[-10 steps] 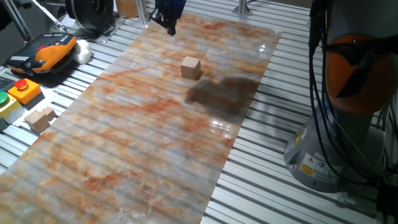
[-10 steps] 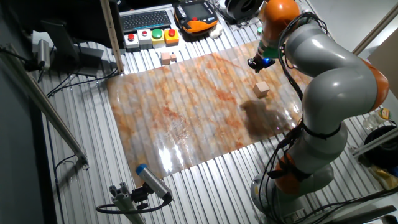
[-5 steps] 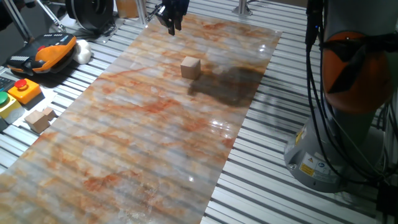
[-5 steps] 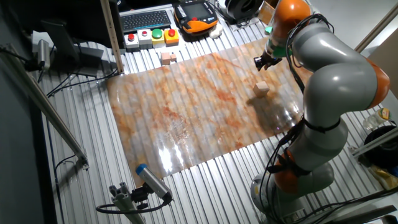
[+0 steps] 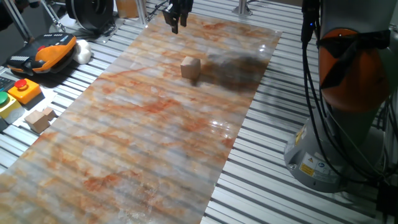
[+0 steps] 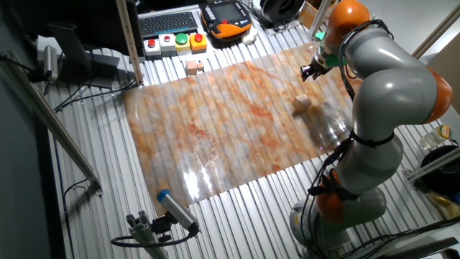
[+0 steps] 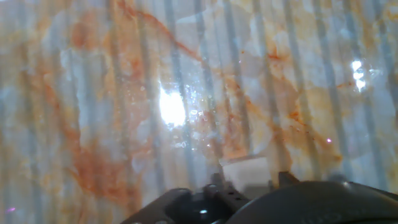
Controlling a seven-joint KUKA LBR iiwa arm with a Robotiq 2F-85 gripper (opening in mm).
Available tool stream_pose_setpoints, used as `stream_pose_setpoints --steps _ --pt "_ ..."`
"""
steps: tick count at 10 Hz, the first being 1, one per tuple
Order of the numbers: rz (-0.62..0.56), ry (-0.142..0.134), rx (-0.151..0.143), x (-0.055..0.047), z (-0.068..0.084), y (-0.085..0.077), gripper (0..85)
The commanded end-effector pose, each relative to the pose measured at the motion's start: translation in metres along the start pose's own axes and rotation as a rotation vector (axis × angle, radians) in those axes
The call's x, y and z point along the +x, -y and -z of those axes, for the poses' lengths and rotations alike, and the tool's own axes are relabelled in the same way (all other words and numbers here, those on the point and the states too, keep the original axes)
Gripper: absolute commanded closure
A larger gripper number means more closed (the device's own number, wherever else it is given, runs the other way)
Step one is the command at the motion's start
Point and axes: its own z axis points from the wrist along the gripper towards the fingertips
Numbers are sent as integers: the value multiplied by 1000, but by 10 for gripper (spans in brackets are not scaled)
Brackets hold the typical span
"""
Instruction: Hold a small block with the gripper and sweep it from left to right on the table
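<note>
In one fixed view the near half of the tabletop (image 5: 143, 137) is bare marbled board. Off its edge at about nine o'clock, a pair of joined tan blocks (image 5: 38, 119) lies on the metal slats and is not the piece to take. Farther in, toward twelve o'clock, the small block (image 5: 190, 67) sits alone and flat on the board, touched by nothing. Beyond it, at the far end of the board, the gripper (image 5: 176, 20) hangs above the surface, well apart from the block and empty. Its fingers point down with a narrow gap showing between them, so it looks partly open, though how wide I cannot tell. The hand view shows the block only as a pale patch at six o'clock, right against the gripper body.

The step in hand, as I judge it, is the reach and grasp. To do it well, bring the gripper over the block until it is centred in the hand view, square the fingers to two opposite faces, open wider than the cube, descend just short of the board, then close firmly before any sweep.
</note>
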Motion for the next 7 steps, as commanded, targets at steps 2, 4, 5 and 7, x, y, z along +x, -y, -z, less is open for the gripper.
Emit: stream_pose_setpoints --steps 2,4,5,7 --pt "-5 1 2 0 0 0 510" --pt "6 -65 -17 0 0 0 850" --pt "-24 -79 -14 0 0 0 850" --pt "-72 -80 -12 0 0 0 850"
